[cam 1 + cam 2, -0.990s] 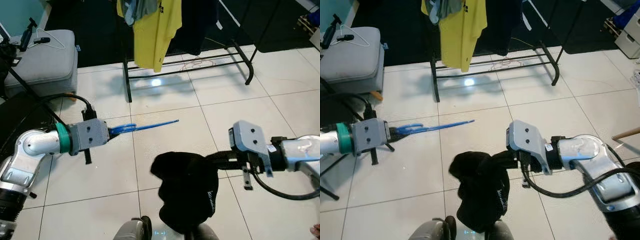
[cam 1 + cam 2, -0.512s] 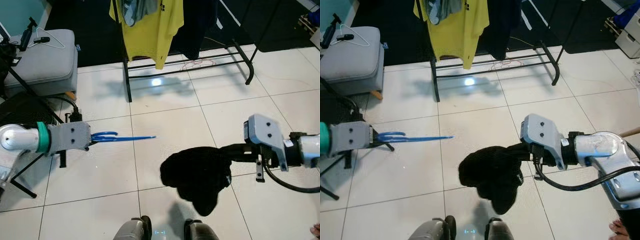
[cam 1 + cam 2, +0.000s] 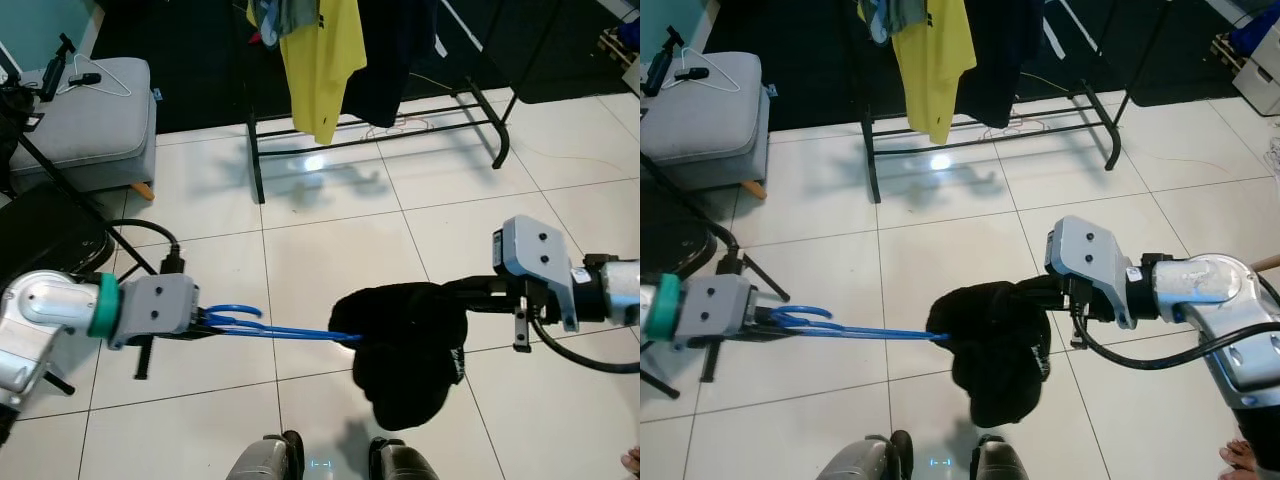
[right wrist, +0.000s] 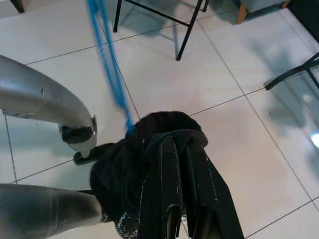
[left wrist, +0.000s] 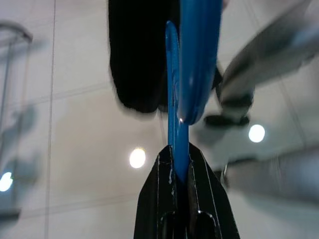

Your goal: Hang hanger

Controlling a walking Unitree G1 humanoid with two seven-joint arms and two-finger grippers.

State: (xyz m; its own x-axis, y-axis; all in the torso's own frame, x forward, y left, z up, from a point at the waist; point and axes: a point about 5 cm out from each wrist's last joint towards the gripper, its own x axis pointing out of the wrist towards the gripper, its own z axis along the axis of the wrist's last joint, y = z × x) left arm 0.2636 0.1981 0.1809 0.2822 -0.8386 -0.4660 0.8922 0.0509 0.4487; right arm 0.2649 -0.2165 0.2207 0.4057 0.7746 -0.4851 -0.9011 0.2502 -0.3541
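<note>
From my head cameras I see my left gripper [image 3: 205,322] stretched out low over the white tiled floor [image 3: 330,230], holding a blue hanger [image 3: 280,328] by its hook end. The hanger's long arm runs level toward my right side, and its far tip reaches the edge of a black garment [image 3: 405,350] and goes out of sight in its folds. My right gripper [image 3: 1055,292] comes in from the other side with its forearm roughly level, and the garment droops from its fingers above my feet.

My left wrist camera adds what the head cannot resolve: my two black fingers [image 5: 162,199] are pressed together on the blue plastic, clamped flat against both sides of it, with the hanger running straight away toward the dark cloth.

My right wrist camera shows my fingers [image 4: 167,199] close together with the black fabric bunched over and around them, so I am gripping the cloth; the blue hanger slants in from the far side and meets the garment's edge.

Beyond my arms, a black clothes rack [image 3: 380,130] stands on the tiles with a yellow T-shirt [image 3: 322,55] hanging from it, well apart from the hanger. A grey padded stool [image 3: 90,120] sits at my far left.
</note>
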